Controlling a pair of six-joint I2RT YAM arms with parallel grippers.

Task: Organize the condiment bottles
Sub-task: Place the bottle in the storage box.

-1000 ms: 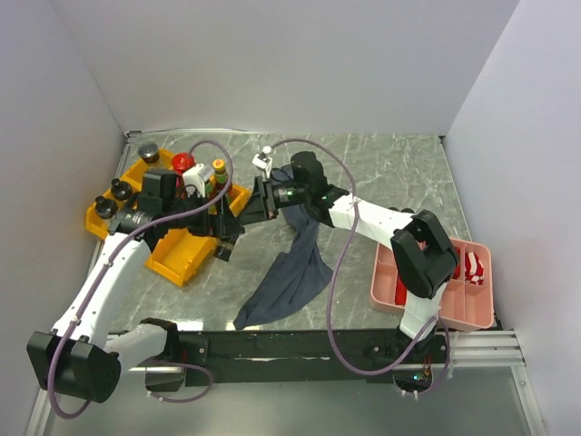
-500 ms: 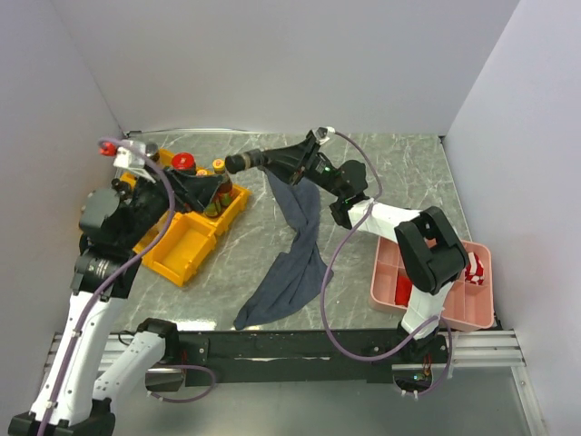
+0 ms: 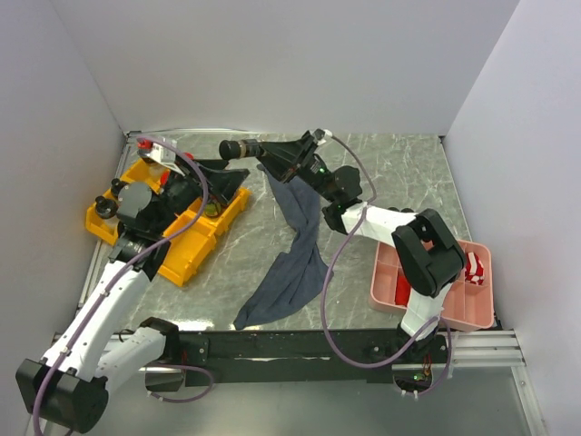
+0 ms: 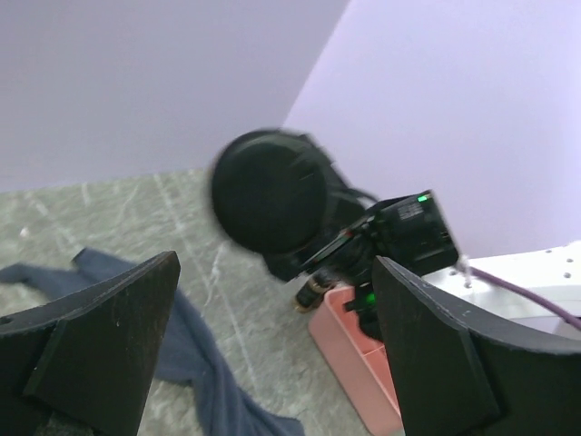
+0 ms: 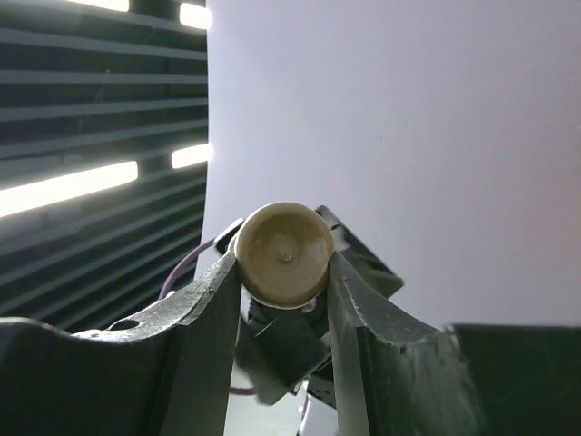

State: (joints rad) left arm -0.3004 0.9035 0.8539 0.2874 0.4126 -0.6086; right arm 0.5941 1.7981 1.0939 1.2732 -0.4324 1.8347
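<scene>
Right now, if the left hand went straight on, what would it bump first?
Probably the dark bottle that the right hand holds out: it sits dead ahead of the open left hand in its wrist view. It looks blurry, so depth is unclear.

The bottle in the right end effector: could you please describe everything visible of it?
The bottle is small and dark, held sideways above the table's back left, clamped by the right end effector. Its free end points left, toward the yellow bins. The right wrist view shows a round tan end; cap or base, I cannot tell.
</scene>
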